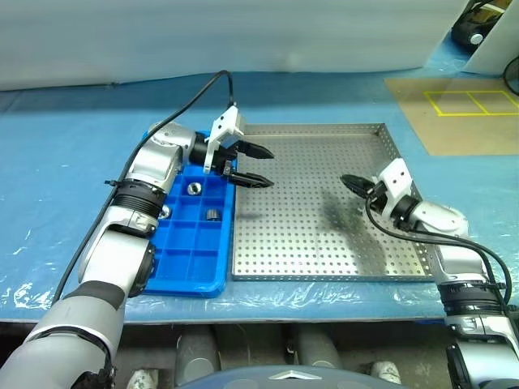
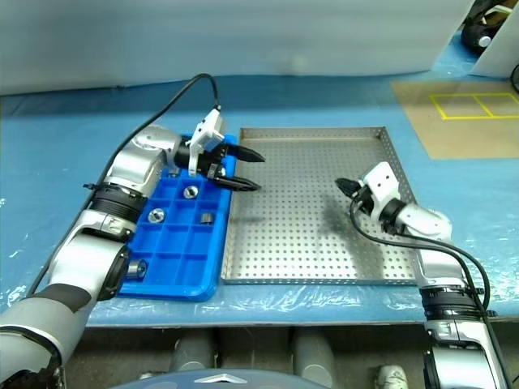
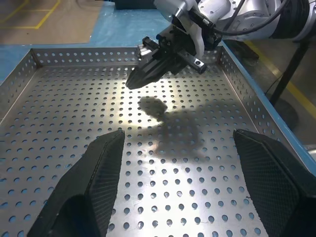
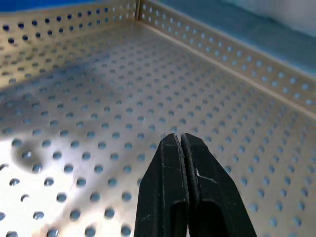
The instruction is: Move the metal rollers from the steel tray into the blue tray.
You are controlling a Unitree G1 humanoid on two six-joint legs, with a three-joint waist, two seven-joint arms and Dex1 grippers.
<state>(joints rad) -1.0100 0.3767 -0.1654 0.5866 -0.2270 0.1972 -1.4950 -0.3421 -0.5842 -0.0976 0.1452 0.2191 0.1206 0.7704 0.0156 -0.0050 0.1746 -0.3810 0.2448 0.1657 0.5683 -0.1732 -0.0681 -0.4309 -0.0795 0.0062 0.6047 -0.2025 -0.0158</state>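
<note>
Left eye view: the steel tray (image 1: 324, 243) lies on the tabletop (image 1: 65, 162), which is covered with blue film; the blue tray (image 1: 195, 271) lies against its left rim.
Steel tray: its perforated floor is bare where the pictures show it; a dark shadow falls on it under the right arm.
Metal rollers: four are seen, all in compartments of the blue tray. One (image 2: 191, 192) is in a row of the far half, one (image 2: 207, 218) is in the next row toward the robot, one (image 2: 156, 215) is further left, and one (image 2: 136, 268) is near the left arm, in a near compartment.
Left end effector (image 1: 253, 165): fingers wide apart and empty, above the left edge of the steel tray, pointing to the right.
Right end effector (image 1: 350, 182): fingers pressed together with nothing between them, above the right half of the steel tray, pointing toward the left one.
Right wrist view: the two black fingers (image 4: 170, 197) touch each other above the holes of the tray floor.
</note>
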